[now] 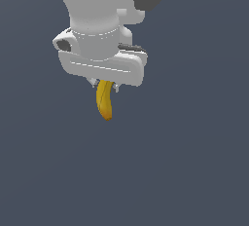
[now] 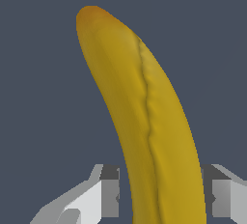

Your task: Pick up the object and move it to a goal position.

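Banana (image 2: 144, 121) nearest | hand (image 2: 164, 196) clenched on it | fingers (image 2: 110, 191) touching both sides | hanging down

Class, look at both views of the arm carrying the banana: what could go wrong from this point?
1. The gripper holds the banana near one end, so most of its length hangs free below; it might swing or pivot as the arm moves.
2. The fingers press on a rounded, tapering skin, so it could slip out and drop.
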Robot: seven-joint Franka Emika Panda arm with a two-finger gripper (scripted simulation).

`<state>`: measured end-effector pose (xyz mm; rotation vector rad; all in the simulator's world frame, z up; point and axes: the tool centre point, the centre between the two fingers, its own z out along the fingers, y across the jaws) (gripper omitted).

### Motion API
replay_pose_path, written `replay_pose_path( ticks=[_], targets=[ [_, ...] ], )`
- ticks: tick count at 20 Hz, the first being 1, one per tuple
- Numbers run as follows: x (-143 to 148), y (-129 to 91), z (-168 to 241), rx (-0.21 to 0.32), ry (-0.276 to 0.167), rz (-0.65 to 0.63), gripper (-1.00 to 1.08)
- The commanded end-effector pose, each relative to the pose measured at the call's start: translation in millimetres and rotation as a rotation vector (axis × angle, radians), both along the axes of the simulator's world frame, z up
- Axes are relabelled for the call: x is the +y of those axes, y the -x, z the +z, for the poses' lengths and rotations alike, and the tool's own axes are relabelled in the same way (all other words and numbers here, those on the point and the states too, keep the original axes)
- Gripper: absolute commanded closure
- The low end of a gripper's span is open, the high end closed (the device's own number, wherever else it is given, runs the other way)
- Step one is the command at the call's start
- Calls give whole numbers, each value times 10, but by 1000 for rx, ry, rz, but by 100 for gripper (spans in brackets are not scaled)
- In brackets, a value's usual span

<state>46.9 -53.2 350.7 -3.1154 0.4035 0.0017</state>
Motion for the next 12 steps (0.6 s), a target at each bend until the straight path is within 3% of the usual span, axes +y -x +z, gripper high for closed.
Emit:
replay_pose_path(
  ticks=[1,12],
  targets=[
    [-93,-9,229,-1,0,1,108],
    [-313,-58,731,-1,0,2,108]
  ],
)
